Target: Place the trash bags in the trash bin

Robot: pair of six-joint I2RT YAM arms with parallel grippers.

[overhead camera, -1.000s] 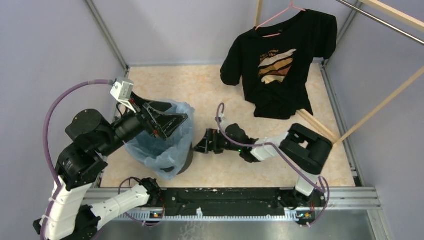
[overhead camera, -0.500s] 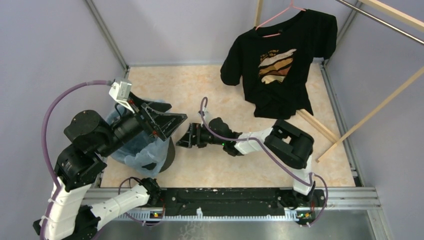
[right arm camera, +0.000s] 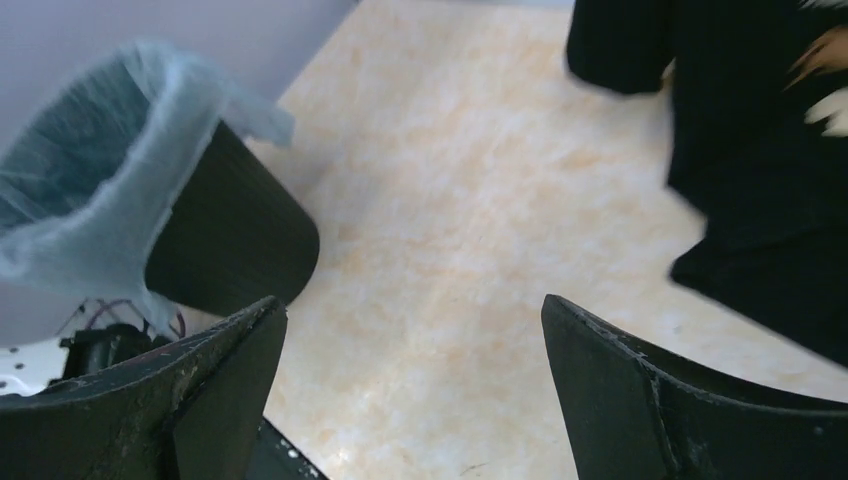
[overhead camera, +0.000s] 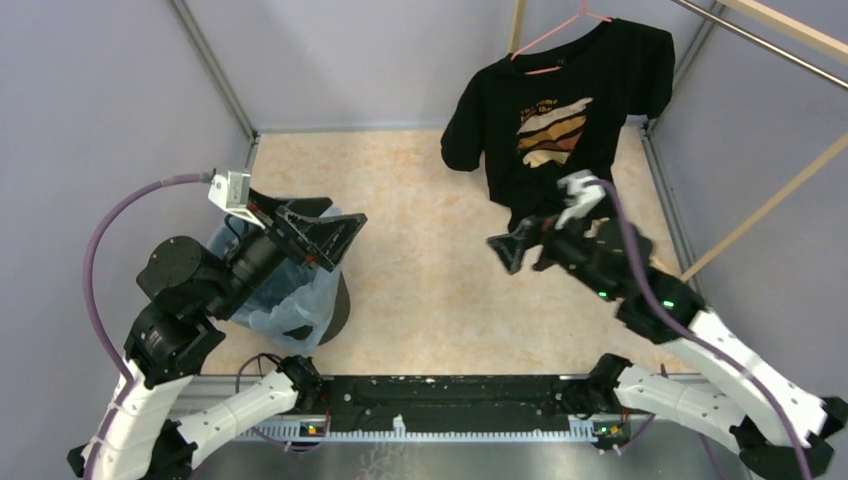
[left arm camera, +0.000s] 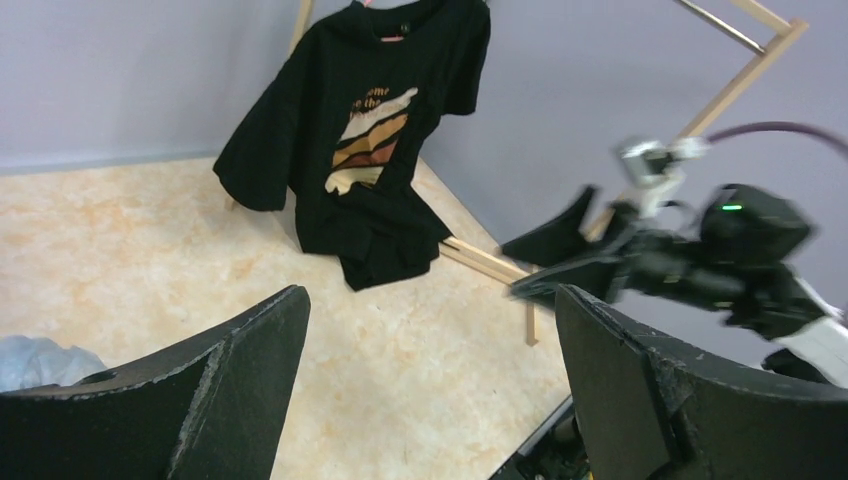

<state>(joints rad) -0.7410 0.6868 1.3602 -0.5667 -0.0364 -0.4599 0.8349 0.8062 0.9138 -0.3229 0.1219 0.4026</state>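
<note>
The round black trash bin (overhead camera: 335, 300) stands at the left of the floor, lined with the pale-blue trash bag (overhead camera: 295, 300) draped over its rim; both also show in the right wrist view, bin (right arm camera: 235, 240) and bag (right arm camera: 110, 170). My left gripper (overhead camera: 335, 235) is open and empty, raised above the bin's right side. A bit of bag shows at the left wrist view's left edge (left arm camera: 35, 360). My right gripper (overhead camera: 510, 245) is open and empty, raised high over the floor's right middle, well away from the bin.
A black printed T-shirt (overhead camera: 560, 120) hangs on a pink hanger from a wooden rack (overhead camera: 760, 210) at the back right, just behind my right gripper. Metal frame rails (overhead camera: 450, 390) edge the beige floor (overhead camera: 430, 290).
The right arm pulled back from beside the bin and rose to the right, near the T-shirt. The bin with its bag shifted left. The left gripper moved slightly left.
</note>
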